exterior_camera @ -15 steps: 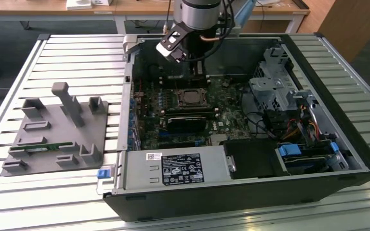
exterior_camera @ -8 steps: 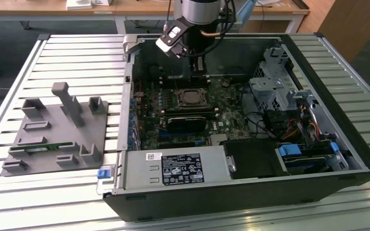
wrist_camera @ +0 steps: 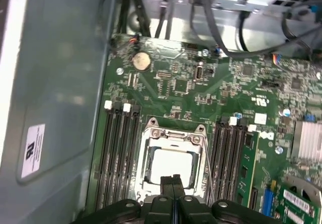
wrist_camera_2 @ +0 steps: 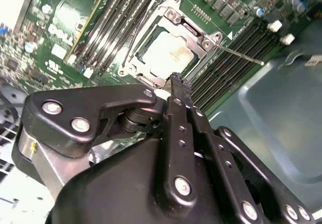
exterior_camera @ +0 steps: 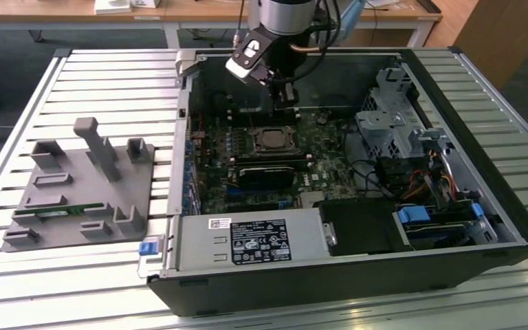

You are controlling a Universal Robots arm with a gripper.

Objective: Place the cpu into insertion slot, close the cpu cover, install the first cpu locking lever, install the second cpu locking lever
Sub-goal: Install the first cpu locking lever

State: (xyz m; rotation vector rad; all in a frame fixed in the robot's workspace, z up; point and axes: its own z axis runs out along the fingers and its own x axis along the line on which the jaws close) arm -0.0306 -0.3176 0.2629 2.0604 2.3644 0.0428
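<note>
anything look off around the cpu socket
Yes: a thin metal lever juts from a corner of the insertion slot across the black memory slots instead of lying along the rim, so it looks unlatched. The cpu sits level.

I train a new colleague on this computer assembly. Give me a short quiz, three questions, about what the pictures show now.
1. True or false: the chip lies in place under the closed metal frame.
2. Choose one. The gripper is: A) wide open; B) shut, holding nothing; C) shut on the chip.
3. Fill the gap: the circuit board around the chip is ___ in colour.
Key: 1 true; 2 B; 3 green.
</note>
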